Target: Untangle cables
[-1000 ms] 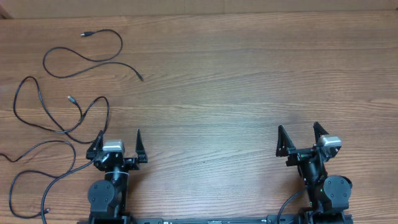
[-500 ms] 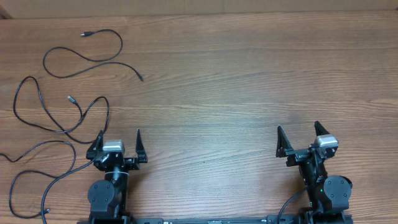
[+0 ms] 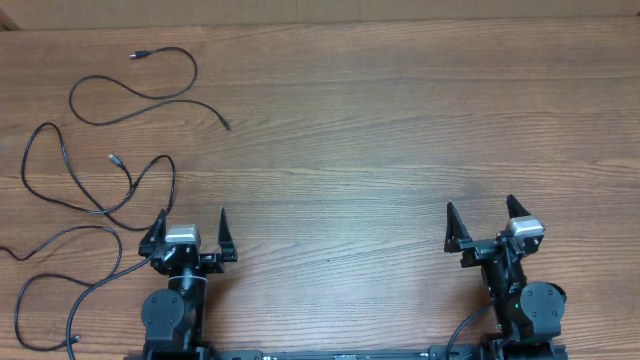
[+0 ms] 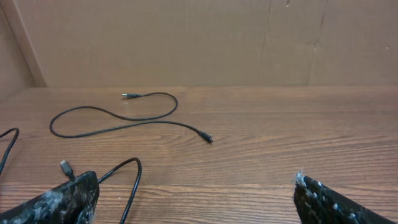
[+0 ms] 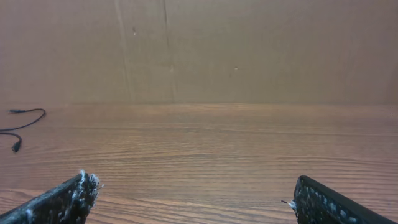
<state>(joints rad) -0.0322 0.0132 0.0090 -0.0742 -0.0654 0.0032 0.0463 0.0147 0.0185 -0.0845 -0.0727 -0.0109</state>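
Three thin black cables lie spread over the left part of the wooden table. The far cable snakes from a plug at the back to a plug nearer the middle; the left wrist view shows it as a flat loop. A second cable loops just ahead of my left gripper, passing close to its left finger. The third cable curls by the front left edge. My left gripper is open and holds nothing. My right gripper is open over bare wood at the front right, far from the cables.
A brown cardboard wall stands along the table's back edge. The far cable's end shows at the left edge of the right wrist view. Both arm bases sit at the table's front edge.
The right gripper has stayed in place; the cables and the left arm have not moved.
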